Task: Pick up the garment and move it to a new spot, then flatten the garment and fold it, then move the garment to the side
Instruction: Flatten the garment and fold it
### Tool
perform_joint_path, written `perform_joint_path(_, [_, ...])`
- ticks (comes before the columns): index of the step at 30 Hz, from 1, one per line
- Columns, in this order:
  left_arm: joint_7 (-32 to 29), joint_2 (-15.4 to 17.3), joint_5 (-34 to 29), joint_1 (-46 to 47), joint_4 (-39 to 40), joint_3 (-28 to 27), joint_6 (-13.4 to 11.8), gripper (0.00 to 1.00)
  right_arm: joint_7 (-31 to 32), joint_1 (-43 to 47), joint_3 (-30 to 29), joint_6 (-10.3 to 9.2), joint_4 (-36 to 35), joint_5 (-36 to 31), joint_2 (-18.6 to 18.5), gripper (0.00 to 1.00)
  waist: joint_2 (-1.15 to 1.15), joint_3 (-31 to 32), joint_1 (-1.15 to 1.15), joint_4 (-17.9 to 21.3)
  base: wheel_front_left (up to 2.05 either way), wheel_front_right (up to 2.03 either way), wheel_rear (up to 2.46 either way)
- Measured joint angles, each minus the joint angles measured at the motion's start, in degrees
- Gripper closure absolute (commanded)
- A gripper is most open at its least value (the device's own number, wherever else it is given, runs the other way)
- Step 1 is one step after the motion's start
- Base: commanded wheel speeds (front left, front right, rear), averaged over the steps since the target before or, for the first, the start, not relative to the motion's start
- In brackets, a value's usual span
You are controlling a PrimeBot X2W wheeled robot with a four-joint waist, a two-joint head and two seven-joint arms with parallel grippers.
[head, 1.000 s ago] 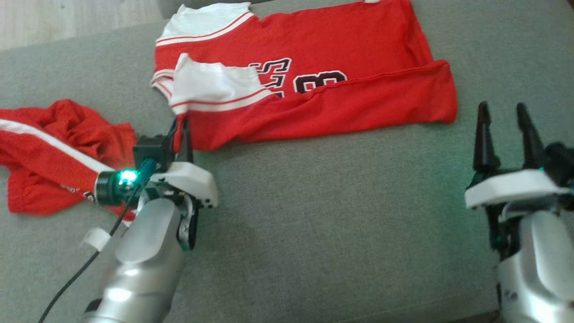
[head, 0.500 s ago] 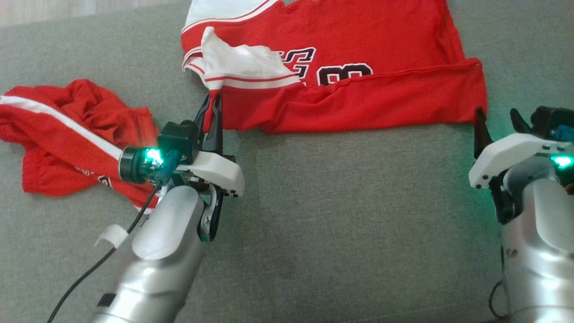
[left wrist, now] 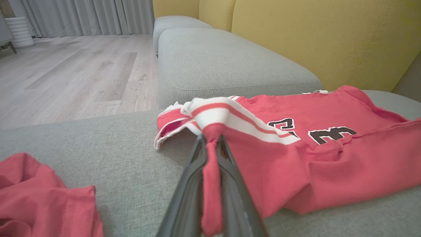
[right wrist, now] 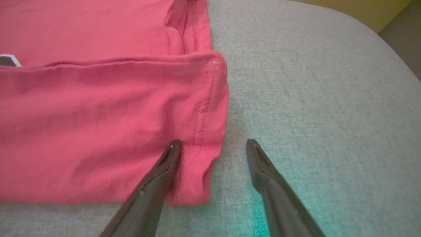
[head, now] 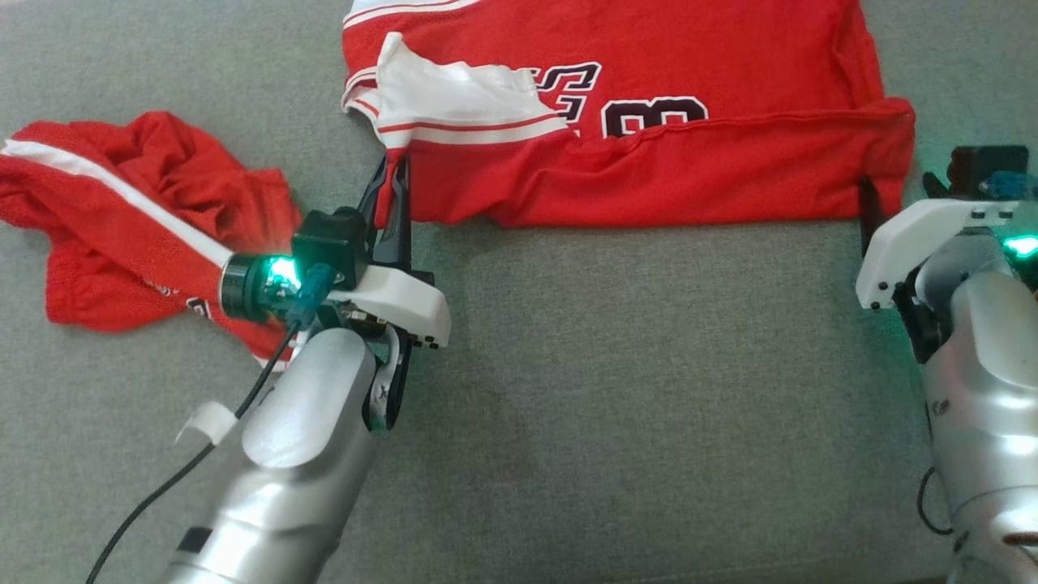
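The garment (head: 689,170) is a red jersey with white striped sleeve trim and black numbers, spread on the grey sofa cushion (head: 649,389) with its near edge folded over. My left gripper (head: 393,174) is shut on a pinch of red cloth at the garment's near-left corner, just below the white sleeve. In the left wrist view that cloth (left wrist: 210,184) runs down between the closed fingers of the left gripper (left wrist: 210,140). My right gripper (right wrist: 213,144) is open, its fingers straddling the garment's (right wrist: 98,115) near-right corner, the left finger resting on the fabric.
A second red garment (head: 122,219) with a white stripe lies crumpled to the left of my left arm. A yellow backrest (left wrist: 312,39) rises behind the cushion, and wooden floor (left wrist: 75,72) lies beyond the sofa's left end.
The head camera has shifted, so the whole scene sits higher and to the right. My right gripper has moved down to the garment's near-right corner. The left gripper keeps its grip on the cloth.
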State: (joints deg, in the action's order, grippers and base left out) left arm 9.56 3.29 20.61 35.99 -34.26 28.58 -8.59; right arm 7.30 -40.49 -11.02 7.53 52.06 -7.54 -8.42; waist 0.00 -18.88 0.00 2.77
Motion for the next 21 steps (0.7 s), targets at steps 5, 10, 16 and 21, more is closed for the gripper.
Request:
perform_joint_path(5, [-0.41, 0.01, 0.00, 0.01, 0.02, 0.24, -0.12, 1.00, -0.76, -1.51, 3.74, 0.01, 2.76, 1.56, -1.70, 1.00, 0.00, 0.07, 0.00, -0.44, 0.00, 0.00, 0.00])
perform_joint_path(10, [-0.42, 0.20, 0.07, -0.03, -0.44, 0.25, -0.57, 1.00, -2.23, -1.53, 5.34, 0.01, 4.47, 2.63, -2.67, 1.00, 0.00, 1.06, 0.00, -0.40, 0.00, 0.00, 0.00])
perform_joint_path(16, [-0.43, 0.67, 0.70, -0.94, -1.76, 0.21, -0.71, 1.00, -3.89, -0.98, 7.17, 0.01, 6.16, 3.79, -4.89, 1.00, 0.00, 3.43, 0.00, 0.19, 0.00, 0.00, 0.00])
perform_joint_path(21, [-0.81, 1.12, 1.29, -3.42, -2.89, 0.31, -0.83, 1.00, -4.36, 0.36, 9.13, 0.01, 6.39, 5.56, -6.69, 1.00, 0.00, 5.76, -0.01, 1.10, 0.00, 0.00, 0.00])
